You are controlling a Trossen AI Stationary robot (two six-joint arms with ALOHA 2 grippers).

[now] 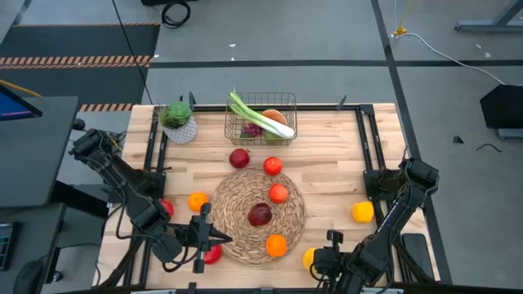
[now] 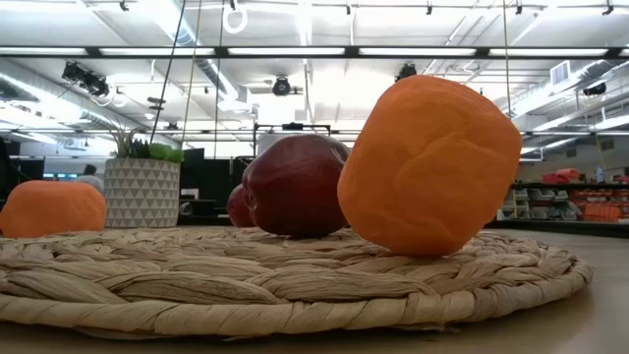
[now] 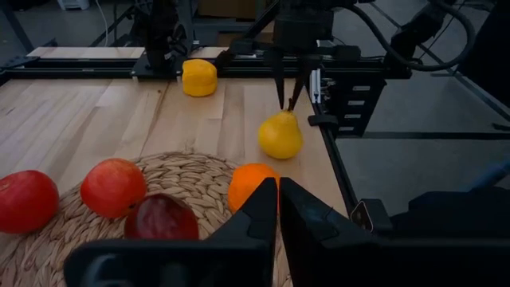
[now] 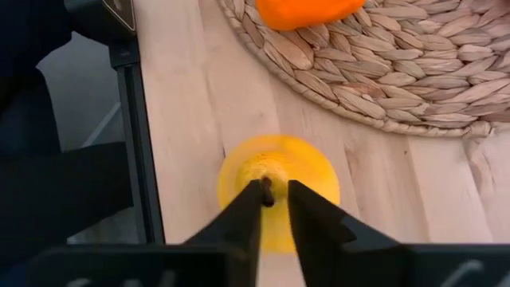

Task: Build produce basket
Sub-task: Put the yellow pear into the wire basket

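Wire basket point(image 1: 261, 118) of thin dark metal: at bench far edge, holding leek | yellow pear-shaped toy fruit point(image 4: 277, 187): bench near-right corner, upright | right gripper point(image 4: 275, 209): jaws narrowed about its stem, apparently to lift | left gripper point(image 3: 278, 209): jaws closed, empty, waiting beside woven straw mat point(image 1: 237, 233).

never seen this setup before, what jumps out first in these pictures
The round straw mat at mid-table, carrying apples and an orange. At the far edge, a wire basket already holds a leek. At the near right edge, the right tool pinches the stem of a yellow pear.
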